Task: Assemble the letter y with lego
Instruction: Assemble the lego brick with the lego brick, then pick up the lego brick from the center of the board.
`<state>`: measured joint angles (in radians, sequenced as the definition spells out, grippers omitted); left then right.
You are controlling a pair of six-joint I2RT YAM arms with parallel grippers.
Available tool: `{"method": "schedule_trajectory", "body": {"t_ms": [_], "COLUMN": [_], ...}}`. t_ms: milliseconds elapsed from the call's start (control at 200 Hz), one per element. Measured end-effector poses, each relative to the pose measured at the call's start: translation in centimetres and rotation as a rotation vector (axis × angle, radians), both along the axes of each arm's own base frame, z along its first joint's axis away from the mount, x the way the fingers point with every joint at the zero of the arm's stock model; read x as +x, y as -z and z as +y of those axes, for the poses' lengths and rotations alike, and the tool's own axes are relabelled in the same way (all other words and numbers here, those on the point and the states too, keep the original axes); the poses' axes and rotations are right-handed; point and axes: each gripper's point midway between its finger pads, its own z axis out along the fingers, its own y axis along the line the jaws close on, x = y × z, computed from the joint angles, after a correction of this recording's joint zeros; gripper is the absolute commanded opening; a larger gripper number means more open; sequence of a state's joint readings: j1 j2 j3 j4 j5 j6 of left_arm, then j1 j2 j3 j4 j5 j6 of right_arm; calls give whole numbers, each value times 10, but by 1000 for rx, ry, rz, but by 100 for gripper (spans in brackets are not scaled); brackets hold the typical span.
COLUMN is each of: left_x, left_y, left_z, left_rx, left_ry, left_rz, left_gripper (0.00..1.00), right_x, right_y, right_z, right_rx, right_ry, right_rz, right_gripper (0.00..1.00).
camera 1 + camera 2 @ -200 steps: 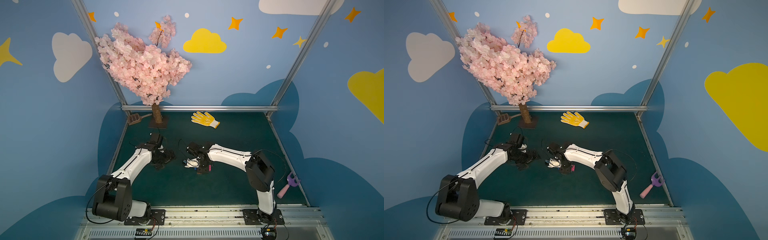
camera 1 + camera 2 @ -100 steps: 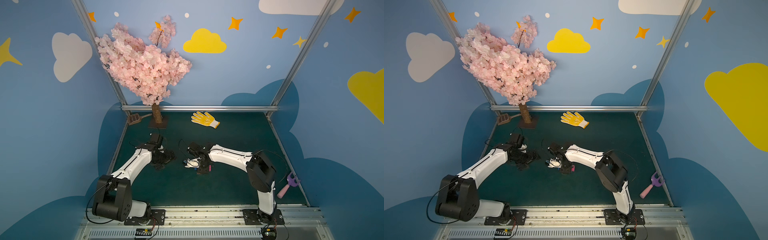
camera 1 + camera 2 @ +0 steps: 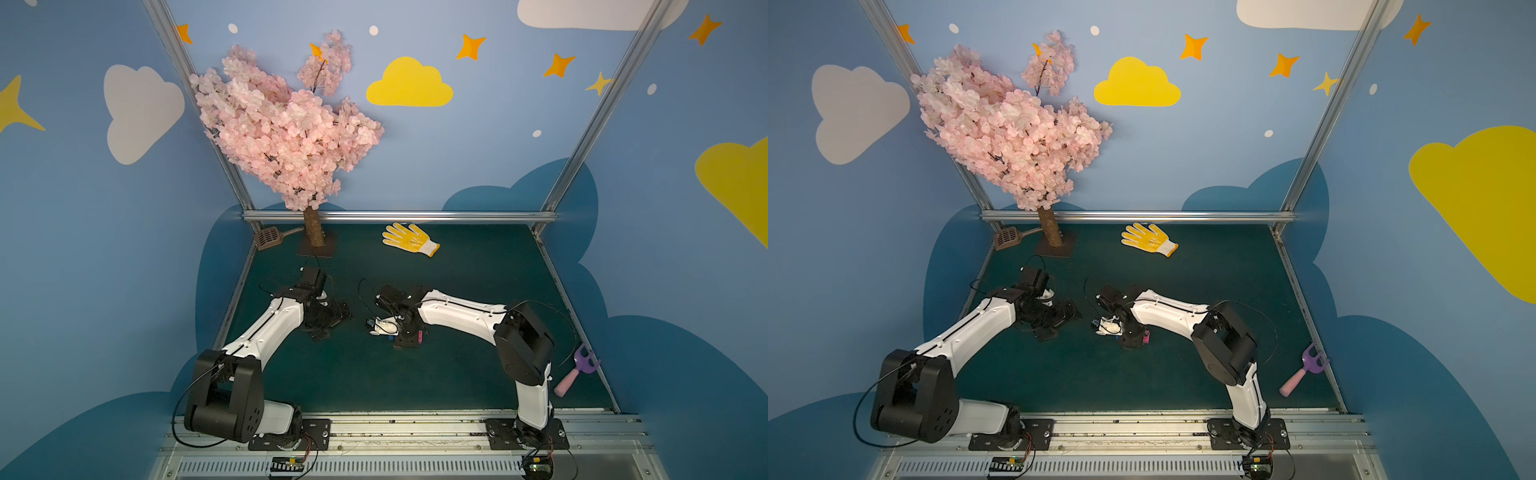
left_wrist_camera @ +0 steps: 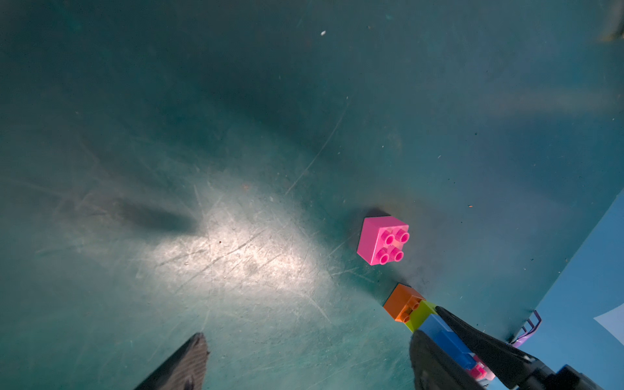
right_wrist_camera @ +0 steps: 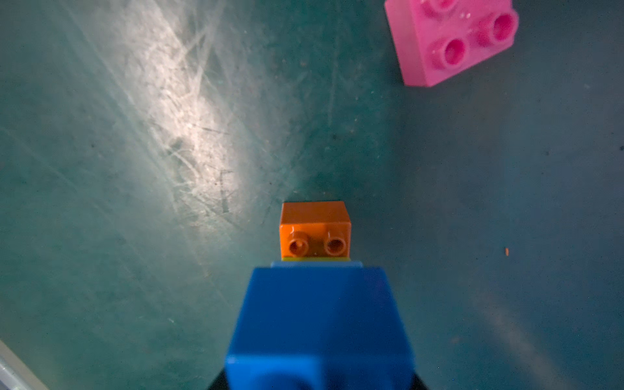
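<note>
Right arm [image 3: 457, 312] shift; pink brick [image 4: 383, 240] wrist-only.

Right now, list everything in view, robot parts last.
loose brick: one, pink, on the table, apart from the cluster.
joined bricks: one cluster, orange, lime, light-blue, blue, pink, in the right end effector.
glove: one, yellow, back of table.
blossom tree: one, pink, back left corner.
scoop: one, brown, beside the tree.
toy rake: one, purple and pink, right edge.
table: one, dark green.
left end effector: one, black, open, empty.
right end effector: one, black, shut on the joined bricks.
</note>
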<state>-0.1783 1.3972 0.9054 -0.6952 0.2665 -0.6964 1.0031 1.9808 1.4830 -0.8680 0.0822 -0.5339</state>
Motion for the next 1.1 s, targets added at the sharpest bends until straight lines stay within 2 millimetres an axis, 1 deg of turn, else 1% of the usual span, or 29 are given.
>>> {"method": "schedule_trajectory", "body": {"t_ms": [736,961,1096], "left_x": [0,0,0], "left_y": [0,0,0], "left_z": [-1,-1,-1], "left_rx": [-7,-7,-7], "left_ry": [2,2,2], "left_rz": [0,0,0], "left_gripper": [93,93,93], "right_x": [0,0,0], "right_y": [-1,-1,-1], "right_z": [0,0,0], "right_rx": [-3,-3,-6], "right_ry": [-1,-2,-3], "right_rz": [2,2,5], "right_gripper": [0,18,26]}}
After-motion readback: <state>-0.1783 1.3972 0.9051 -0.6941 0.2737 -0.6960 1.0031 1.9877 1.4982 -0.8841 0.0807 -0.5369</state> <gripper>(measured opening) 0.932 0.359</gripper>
